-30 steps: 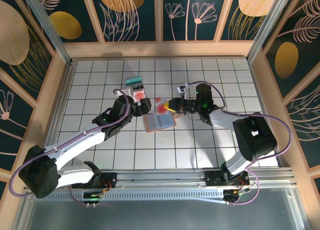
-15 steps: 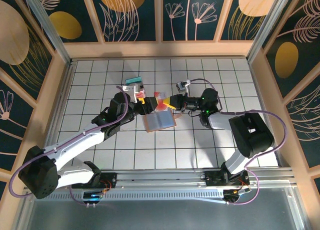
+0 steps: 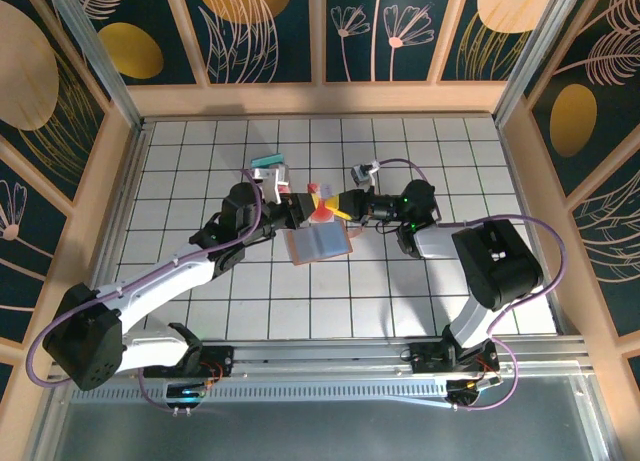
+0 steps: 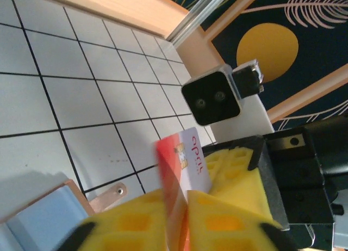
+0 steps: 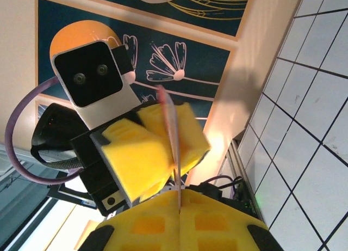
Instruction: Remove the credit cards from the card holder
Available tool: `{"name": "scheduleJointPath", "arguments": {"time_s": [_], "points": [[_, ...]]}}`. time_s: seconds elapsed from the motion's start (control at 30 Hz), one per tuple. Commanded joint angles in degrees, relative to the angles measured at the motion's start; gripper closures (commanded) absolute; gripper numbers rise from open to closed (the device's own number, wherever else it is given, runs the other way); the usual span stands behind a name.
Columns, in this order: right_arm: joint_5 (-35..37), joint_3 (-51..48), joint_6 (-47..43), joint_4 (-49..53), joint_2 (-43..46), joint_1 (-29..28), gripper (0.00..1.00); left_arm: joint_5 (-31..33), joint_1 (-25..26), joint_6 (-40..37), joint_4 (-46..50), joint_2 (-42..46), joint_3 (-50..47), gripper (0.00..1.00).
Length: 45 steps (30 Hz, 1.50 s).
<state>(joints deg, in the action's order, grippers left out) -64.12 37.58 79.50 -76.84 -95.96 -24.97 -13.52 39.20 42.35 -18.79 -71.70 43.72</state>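
A red-and-white credit card [image 3: 321, 207] hangs above the table, gripped from both sides. My left gripper [image 3: 303, 205] is shut on its left end and my right gripper [image 3: 340, 209] is shut on its right end. In the left wrist view the card [image 4: 182, 164] stands between my left gripper's [image 4: 185, 210] yellow pads, with the right gripper's pads [image 4: 239, 172] behind it. The right wrist view has the card [image 5: 174, 142] edge-on in my right gripper [image 5: 179, 213]. The card holder [image 3: 318, 245] lies open on the tiles below, greyish-blue inside, its snap tab [image 4: 111, 195] showing.
A teal card [image 3: 267, 163] lies on the tiles behind the left wrist. Wooden walls [image 3: 320, 99] and aluminium posts enclose the white tiled table [image 3: 400, 291]. The arm bases sit on a rail [image 3: 320, 359] at the near edge.
My left gripper moved right to the raised card and closed on it. The right gripper kept its hold and shifted the card slightly left and up.
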Motion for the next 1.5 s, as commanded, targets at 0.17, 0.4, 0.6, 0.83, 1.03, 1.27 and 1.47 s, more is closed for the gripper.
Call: {"name": "scheduleJointPath", "arguments": {"time_s": [0.17, 0.4, 0.6, 0.83, 1.03, 1.27, 1.47], "points": [[2.1, 3.2, -18.0, 26.0, 5.1, -0.7, 0.95, 1.4, -0.3, -4.0, 2.7, -0.4, 2.6, 1.00], [23.7, 16.5, -48.9, 78.6, 11.6, -2.3, 0.60, 9.8, -0.5, -13.8, 11.2, 1.2, 4.8, 1.00], [29.1, 16.3, -49.7, 80.9, 14.8, -2.1, 0.47, 14.1, -1.0, -25.0, 16.6, 0.9, 7.5, 1.00], [37.9, 17.3, -50.5, 84.1, 16.9, -2.1, 0.36, 19.3, -2.2, -38.5, 20.8, -2.1, 11.4, 1.00], [43.3, 16.9, -51.4, 86.7, 19.4, -2.1, 0.29, 12.3, -7.2, -44.4, 21.0, -5.5, 14.1, 1.00], [52.1, 16.0, -52.3, 89.7, 23.7, -2.0, 0.06, 7.9, -11.2, -51.9, 24.4, -9.5, 18.7, 1.00], [57.2, 15.4, -52.8, 90.9, 26.1, -1.8, 0.01, 5.6, -13.9, -55.1, 25.9, -12.0, 21.1, 1.00]]}}
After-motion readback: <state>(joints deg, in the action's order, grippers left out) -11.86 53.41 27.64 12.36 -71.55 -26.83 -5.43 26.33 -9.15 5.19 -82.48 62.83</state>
